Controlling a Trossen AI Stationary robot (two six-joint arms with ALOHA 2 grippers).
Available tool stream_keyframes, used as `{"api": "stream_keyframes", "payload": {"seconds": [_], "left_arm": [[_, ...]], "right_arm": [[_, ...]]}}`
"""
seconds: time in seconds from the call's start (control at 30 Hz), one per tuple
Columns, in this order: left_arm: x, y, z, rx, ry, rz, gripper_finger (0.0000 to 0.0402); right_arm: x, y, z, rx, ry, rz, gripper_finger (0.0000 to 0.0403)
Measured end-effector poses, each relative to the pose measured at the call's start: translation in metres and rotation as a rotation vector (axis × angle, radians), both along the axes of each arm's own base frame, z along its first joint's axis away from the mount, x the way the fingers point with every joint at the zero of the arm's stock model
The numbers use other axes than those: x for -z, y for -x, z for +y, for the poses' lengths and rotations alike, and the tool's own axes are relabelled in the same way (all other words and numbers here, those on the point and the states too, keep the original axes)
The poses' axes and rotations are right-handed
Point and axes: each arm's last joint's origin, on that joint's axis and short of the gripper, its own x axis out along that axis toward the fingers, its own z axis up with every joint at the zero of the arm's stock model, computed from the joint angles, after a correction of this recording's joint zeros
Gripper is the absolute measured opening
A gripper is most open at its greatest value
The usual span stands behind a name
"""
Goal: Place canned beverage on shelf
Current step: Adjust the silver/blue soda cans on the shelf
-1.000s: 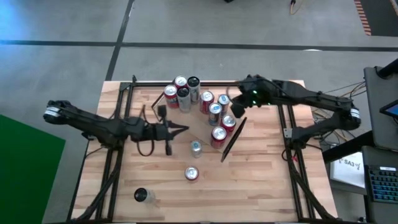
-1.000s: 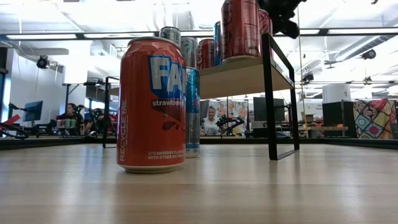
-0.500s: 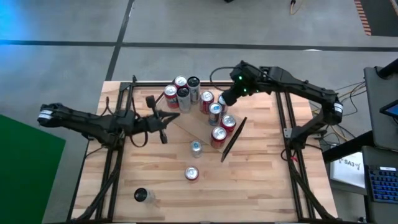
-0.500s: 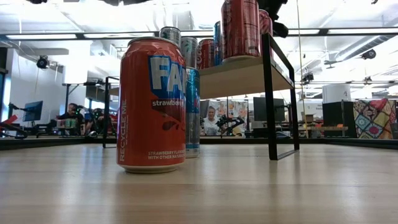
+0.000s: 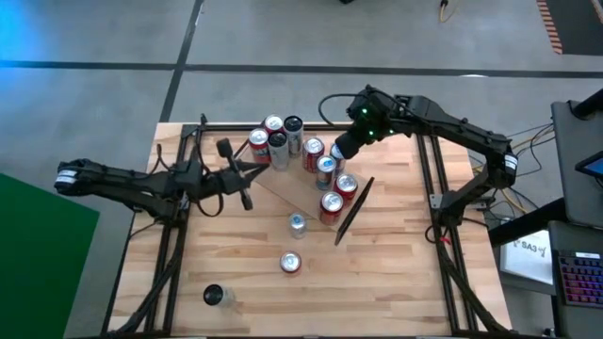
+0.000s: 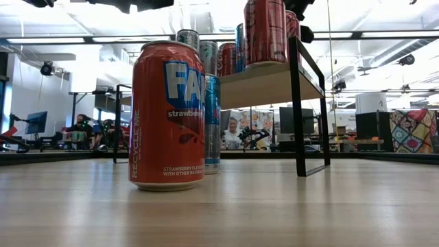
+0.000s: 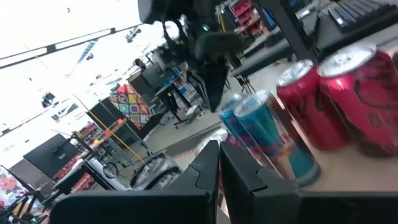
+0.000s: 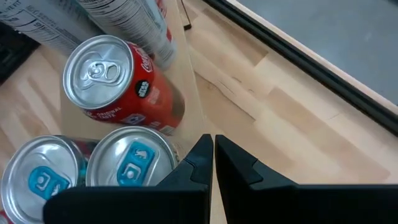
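Observation:
The shelf [image 5: 300,185], a light-wood plank with a black end frame [image 5: 352,211], stands slantwise across the far middle of the table. Several cans stand on it, among them a red one [image 8: 116,82] and a blue-tabbed one [image 8: 133,163]. Three more cans stand on the tabletop: a silver one [image 5: 297,223], an orange strawberry one [image 6: 168,113] and a dark one [image 5: 216,296]. My right gripper [image 5: 339,151] is shut and empty above the shelf's far cans. My left gripper [image 5: 256,169] is shut and empty, level, by the shelf's left end.
Black rails [image 5: 171,247] run along the table's left and right sides. Bare tabletop lies toward the near right [image 5: 396,282]. Beyond the table, the low view shows a room with desks and people [image 6: 236,132].
My left gripper has drawn back toward the table's left and far edges, swinging away from the shelf's middle. My right gripper has moved toward the table's left and risen a little, coming over the shelf's far cans. Both stayed shut. No can has moved.

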Motion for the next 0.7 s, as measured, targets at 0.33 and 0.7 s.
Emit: {"api": "stream_keyframes", "payload": {"seconds": [0.33, 0.7], "left_arm": [[0.002, 0.0, 0.0, 0.001, -0.003, 0.006, 0.0], [0.002, 0.0, 0.0, 0.001, -0.003, 0.006, 0.0]], "right_arm": [[0.001, -0.003, 0.003, -0.051, -0.033, -0.018, 0.0009], [0.018, -0.02, -0.001, -0.105, -0.078, 0.022, 0.0009]]}}
